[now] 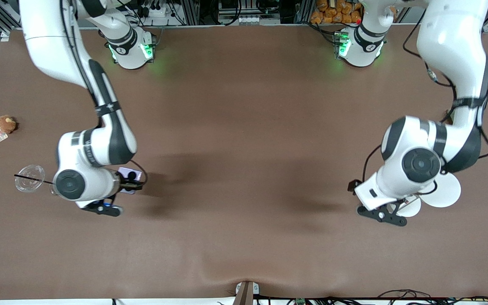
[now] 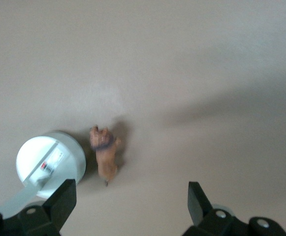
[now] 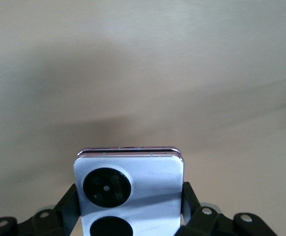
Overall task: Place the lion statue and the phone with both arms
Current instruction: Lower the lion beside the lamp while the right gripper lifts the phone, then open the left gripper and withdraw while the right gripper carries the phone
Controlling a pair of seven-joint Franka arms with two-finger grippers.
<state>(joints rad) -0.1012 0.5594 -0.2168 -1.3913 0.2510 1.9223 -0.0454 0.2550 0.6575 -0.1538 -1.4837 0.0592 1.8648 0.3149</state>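
Note:
The lilac phone (image 3: 133,194) stands on edge between my right gripper's (image 3: 129,209) fingers, its two black camera rings facing the wrist camera. The gripper is shut on it. In the front view the phone (image 1: 126,173) shows at the tip of the right hand (image 1: 131,185), toward the right arm's end of the table. The lion statue (image 2: 105,152) lies on the table beside a white round object (image 2: 49,164). My left gripper (image 2: 130,201) is open above the table, with the lion well below its fingertips. In the front view the left hand (image 1: 375,192) hides the lion.
A brown plush toy with a tag (image 1: 6,124) lies near the table edge at the right arm's end. A clear cup lid with a black straw (image 1: 29,178) lies beside the right hand. White discs (image 1: 444,191) lie under the left arm.

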